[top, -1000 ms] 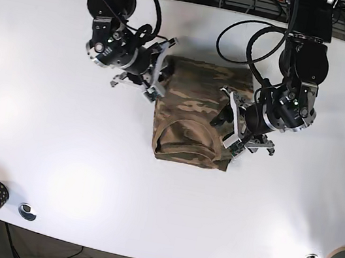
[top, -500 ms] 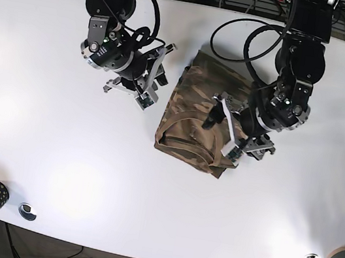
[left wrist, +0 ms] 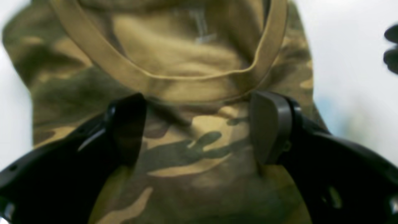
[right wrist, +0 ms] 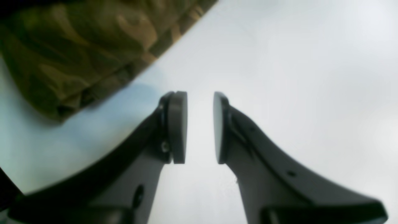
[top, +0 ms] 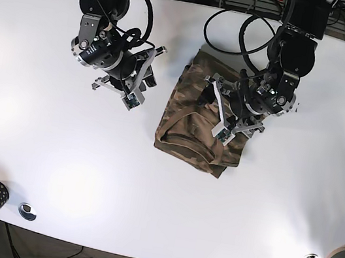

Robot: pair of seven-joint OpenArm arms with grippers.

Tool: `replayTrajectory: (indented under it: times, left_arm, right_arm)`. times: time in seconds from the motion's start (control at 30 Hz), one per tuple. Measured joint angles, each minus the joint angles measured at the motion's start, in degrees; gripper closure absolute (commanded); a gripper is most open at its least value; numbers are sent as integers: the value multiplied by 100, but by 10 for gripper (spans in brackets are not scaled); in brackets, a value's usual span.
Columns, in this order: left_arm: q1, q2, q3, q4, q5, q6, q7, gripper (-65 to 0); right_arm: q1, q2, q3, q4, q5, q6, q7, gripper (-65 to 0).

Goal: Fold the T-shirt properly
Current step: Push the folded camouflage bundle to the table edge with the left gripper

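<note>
Compared with the base views of a moment ago, the right gripper (top: 142,79) has been withdrawn from the T-shirt (top: 201,124) toward the bare table (top: 56,149), and the left gripper (top: 224,111) has been lowered over the garment; the folded bundle has been turned from square to skewed in the same interval. It is judged that the main folds are complete and that the remaining work is straightening and final placement. In the right wrist view the jaws of the right gripper (right wrist: 200,126) are seen nearly closed, a narrow gap left between the pads, with nothing held; the camouflage cloth (right wrist: 80,46) lies up and to the left of them, apart from them. In the left wrist view the jaws of the left gripper (left wrist: 199,130) are spread wide, with cloth (left wrist: 192,146) lying between and beyond them; no pinch on the fabric is seen. The neckline band (left wrist: 186,81) lies just beyond the jaw tips, curved and uppermost. The garment appears as a compact, roughly rectangular bundle with soft wrinkles, resting flat on the table.
</note>
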Motion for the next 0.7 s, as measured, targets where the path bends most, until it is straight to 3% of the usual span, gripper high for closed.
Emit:
replayTrajectory:
  times: [0.1, 0.37, 0.7]
  left_arm:
    - [63, -28, -28, -323, -61, -2, -481, -490]
    - [-103, -269, -463, -1189, -605, -345, -914, -486]
    - [87, -1362, -1827, -1320, -538, -238, -774, -489]
  right_arm:
    - [2, -13, 20, 2, 4, 2, 9, -130]
    - [157, 17, 267, 11, -24, -2, -44, -130]
    - [203, -11, 258, 17, -2, 0, -24, -130]
